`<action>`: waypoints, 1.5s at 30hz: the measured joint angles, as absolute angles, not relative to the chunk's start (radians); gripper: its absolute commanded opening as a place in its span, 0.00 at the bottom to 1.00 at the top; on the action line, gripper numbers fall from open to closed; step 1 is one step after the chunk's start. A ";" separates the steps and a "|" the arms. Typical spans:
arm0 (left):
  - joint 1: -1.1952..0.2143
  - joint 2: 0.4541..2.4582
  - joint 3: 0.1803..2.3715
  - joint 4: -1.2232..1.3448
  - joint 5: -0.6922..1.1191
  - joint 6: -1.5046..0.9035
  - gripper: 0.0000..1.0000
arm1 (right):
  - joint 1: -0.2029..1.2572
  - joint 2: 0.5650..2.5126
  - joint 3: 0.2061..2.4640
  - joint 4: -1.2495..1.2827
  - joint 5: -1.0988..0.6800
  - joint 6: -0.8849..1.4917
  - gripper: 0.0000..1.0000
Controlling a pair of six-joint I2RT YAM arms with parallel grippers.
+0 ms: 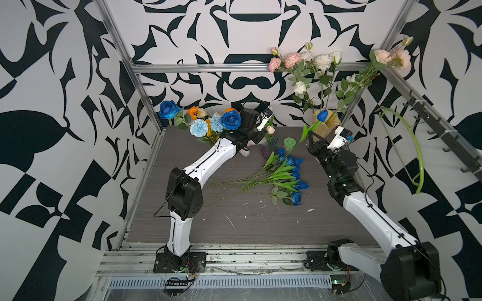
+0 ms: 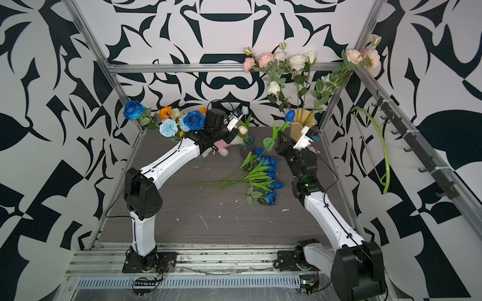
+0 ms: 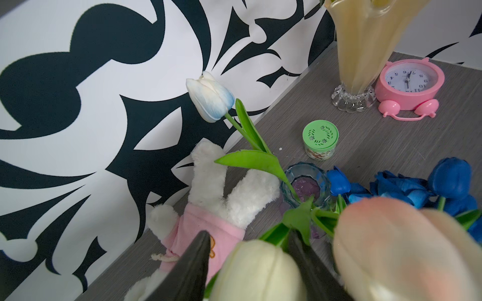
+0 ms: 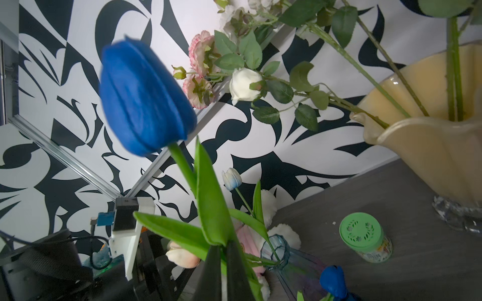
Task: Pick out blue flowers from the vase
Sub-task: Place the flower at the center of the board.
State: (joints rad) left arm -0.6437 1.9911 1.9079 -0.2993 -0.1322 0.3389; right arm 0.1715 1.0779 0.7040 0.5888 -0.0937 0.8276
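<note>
At the back left, two blue roses (image 1: 230,120) and pale carnations (image 1: 199,127) stand in a mixed bunch, just beside the wrist of the left arm (image 1: 219,153). That arm rises from the front rail, bends at the elbow and slants toward the back wall. The left gripper (image 3: 250,273) hangs over the glass vase (image 3: 287,179), jaws apart with a cream tulip (image 3: 258,268) between them (whether they press it, I cannot tell).

At mid-table (image 1: 247,221) lies a pile (image 1: 292,172) of blue flowers, heads right, stems left.

Right of it, the right gripper (image 4: 224,271) is clamped on the stem of a blue tulip (image 4: 146,96). The head stands above the fingertips, clear of the cream vase (image 4: 430,156) in the right wrist view, and the stem runs down past the jaws toward the pile. The right arm (image 1: 365,206) stretches from the front right corner along the side, wrist tilted up beside the cream vase.
</note>
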 measured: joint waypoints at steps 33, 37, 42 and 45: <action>-0.664 1.969 1.888 -0.288 -0.131 0.340 0.52 | 0.502 1.513 0.556 0.874 0.276 1.188 0.24; -0.664 1.969 1.888 -0.288 -0.131 0.340 0.52 | 0.502 1.491 0.571 0.780 0.301 1.155 0.37; -0.666 1.969 1.888 -0.289 -0.131 0.340 0.52 | 0.501 1.491 0.571 0.706 0.310 1.119 0.46; -0.668 1.968 1.888 -0.289 -0.134 0.341 0.52 | 0.501 1.485 0.581 0.667 0.302 1.068 0.51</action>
